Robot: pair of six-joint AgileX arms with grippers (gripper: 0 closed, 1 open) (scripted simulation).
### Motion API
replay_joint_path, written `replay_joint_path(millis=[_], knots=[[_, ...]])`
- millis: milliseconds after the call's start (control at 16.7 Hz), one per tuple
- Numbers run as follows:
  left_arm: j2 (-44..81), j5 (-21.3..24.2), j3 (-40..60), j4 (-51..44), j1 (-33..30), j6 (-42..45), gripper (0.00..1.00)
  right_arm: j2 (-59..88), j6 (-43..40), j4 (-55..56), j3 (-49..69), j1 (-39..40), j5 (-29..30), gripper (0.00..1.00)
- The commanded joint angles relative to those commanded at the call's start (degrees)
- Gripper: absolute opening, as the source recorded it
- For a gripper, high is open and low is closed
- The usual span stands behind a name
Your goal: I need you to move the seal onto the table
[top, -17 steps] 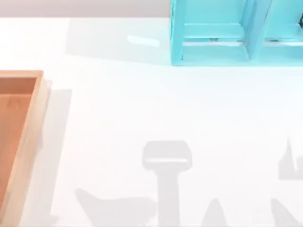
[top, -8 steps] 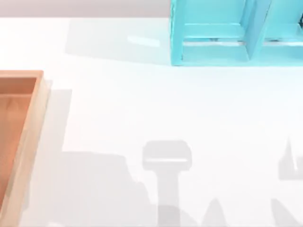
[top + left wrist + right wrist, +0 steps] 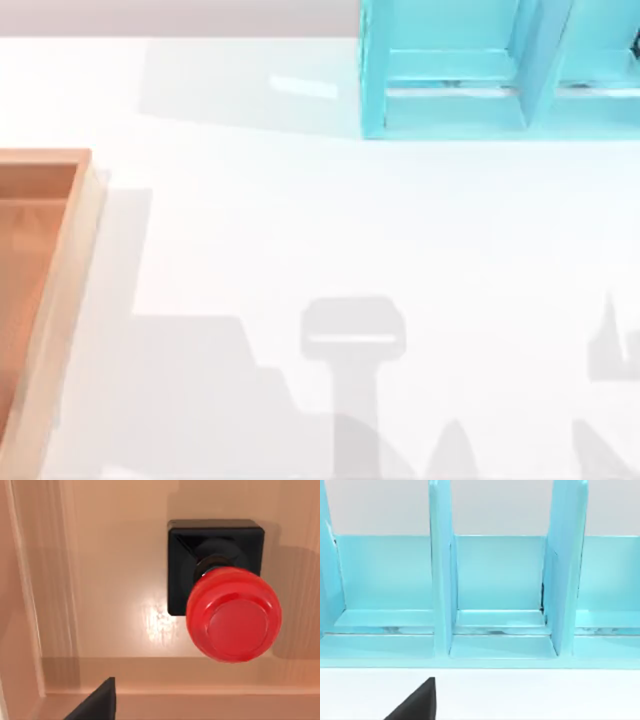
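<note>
Your left gripper [image 3: 95,702] shows as one dark fingertip at the edge of the left wrist view, so you cannot tell whether it is wide or narrow. It hangs above the tray [image 3: 50,605], near one of the tray's corners, and holds nothing that you can see.

The seal [image 3: 225,605] stands on the tray floor past that fingertip, apart from it. Its square black base lies flat on the wood, and the red knob rises toward the camera. The base sits near one tray wall, with a strip of bare floor between them. On the side toward the corner wall you have a broader stretch of open tray floor. The seal is the one thing you can see inside the tray.

From above, the tray [image 3: 60,300] sits at the left edge of the surface [image 3: 300,220], its raised rim closing off the white surface beside it. To the right of the tray the surface lies open and wide, crossed by grey arm shadows.

Your right gripper [image 3: 415,702] likewise shows as one dark fingertip, so its opening cannot be judged. It hangs over the surface facing the turquoise shelf unit [image 3: 490,590], which stands far from the tray, at the back right. The compartments facing the right wrist camera look bare inside.
</note>
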Motion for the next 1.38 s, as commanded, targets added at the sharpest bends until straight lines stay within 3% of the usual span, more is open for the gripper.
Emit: replay_joint_path(millis=[540, 900, 1380], knots=[[4.31, 0.01, -15.56, 20.26, 0.5, 0.39, 1.0, 0.0, 0.0, 0.0, 0.0, 0.0, 0.0, 1.0], [4.95, 0.02, -17.76, 22.62, 0.58, 0.47, 1.0, 0.0, 0.0, 0.0, 0.0, 0.0, 0.0, 1.0], [4.95, 0.02, -17.76, 22.62, 0.58, 0.47, 0.4, 0.0, 0.0, 0.0, 0.0, 0.0, 0.0, 1.0]])
